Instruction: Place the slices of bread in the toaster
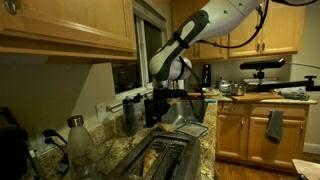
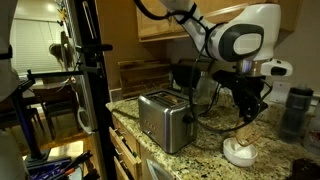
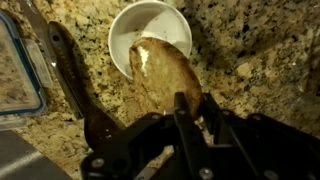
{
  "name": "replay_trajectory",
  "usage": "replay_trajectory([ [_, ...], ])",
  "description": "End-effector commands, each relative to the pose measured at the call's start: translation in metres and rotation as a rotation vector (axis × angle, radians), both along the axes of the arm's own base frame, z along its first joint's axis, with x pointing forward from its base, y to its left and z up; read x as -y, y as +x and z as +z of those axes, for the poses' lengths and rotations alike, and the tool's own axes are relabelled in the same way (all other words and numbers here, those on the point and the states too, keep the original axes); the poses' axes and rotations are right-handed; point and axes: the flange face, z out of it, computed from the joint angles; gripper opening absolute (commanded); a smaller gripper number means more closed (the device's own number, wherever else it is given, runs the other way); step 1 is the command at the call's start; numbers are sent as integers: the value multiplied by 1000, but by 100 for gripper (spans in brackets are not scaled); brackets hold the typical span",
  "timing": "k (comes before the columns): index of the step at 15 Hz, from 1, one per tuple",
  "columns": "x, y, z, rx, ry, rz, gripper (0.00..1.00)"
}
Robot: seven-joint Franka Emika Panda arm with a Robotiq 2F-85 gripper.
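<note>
In the wrist view a golden-brown slice of bread (image 3: 160, 72) stands tilted over a white bowl (image 3: 128, 25) on the granite counter. My gripper (image 3: 192, 108) is shut on the slice's near end. In an exterior view the gripper (image 2: 249, 112) hangs over the white bowl (image 2: 240, 154) with the slice (image 2: 247, 129) below its fingers. The shiny silver toaster (image 2: 165, 120) stands a little way beside the bowl, its slots facing up. It also shows from above in an exterior view (image 1: 165, 155), in front of the gripper (image 1: 160, 108).
A clear container with a blue rim (image 3: 15, 60) and a dark utensil (image 3: 72, 85) lie beside the bowl. A glass bottle (image 1: 78, 140) stands near the toaster. A black pole (image 2: 90, 90) and a dark jar (image 2: 297, 110) flank the counter.
</note>
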Motion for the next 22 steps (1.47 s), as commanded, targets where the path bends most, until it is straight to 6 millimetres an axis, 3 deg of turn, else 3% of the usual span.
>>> replay_trajectory([
  [1,-6,-23,19,57,19,-45,11],
  [11,-31,-47,48,162,36,-40,11],
  [22,-66,-73,95,238,64,-7,10],
])
